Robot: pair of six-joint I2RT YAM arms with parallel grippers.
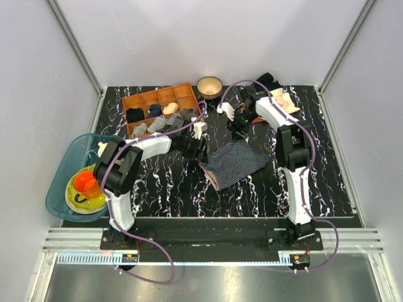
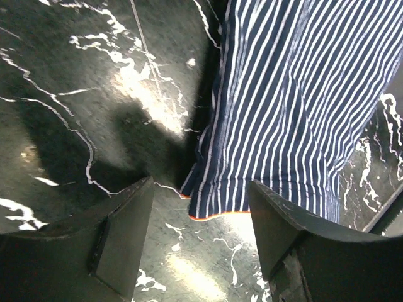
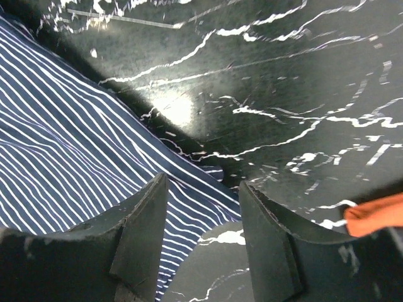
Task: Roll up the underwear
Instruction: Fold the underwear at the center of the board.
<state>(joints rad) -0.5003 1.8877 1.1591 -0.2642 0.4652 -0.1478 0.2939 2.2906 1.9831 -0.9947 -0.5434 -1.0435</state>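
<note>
- The underwear lies spread flat on the black marbled table, a little right of the middle, between the two arms and turned at a slant so that one corner points to the near edge
- The left gripper hangs at the cloth's left side; in its wrist view the jaws stand wide apart and hold nothing
- A hem corner of the striped cloth, with its thin orange-red edge, lies on the table in the gap between the left fingers, touching neither of them as far as can be seen
- The right gripper sits over the far corner of the cloth; its jaws are also parted and grip nothing
- In the right wrist view one of its fingers stands above the striped cloth, the other above bare table, and the cloth's edge runs across below the gap
- A scrap of orange cloth shows at the right edge of that view
- An orange compartment tray at the back left holds small rolled cloths, and a round bowl stands just beside it
- A pile of cream, pink and black garments lies in the back right corner, behind the right arm
- A blue tub at the table's left edge holds a yellow-green dish and an orange cup
</note>
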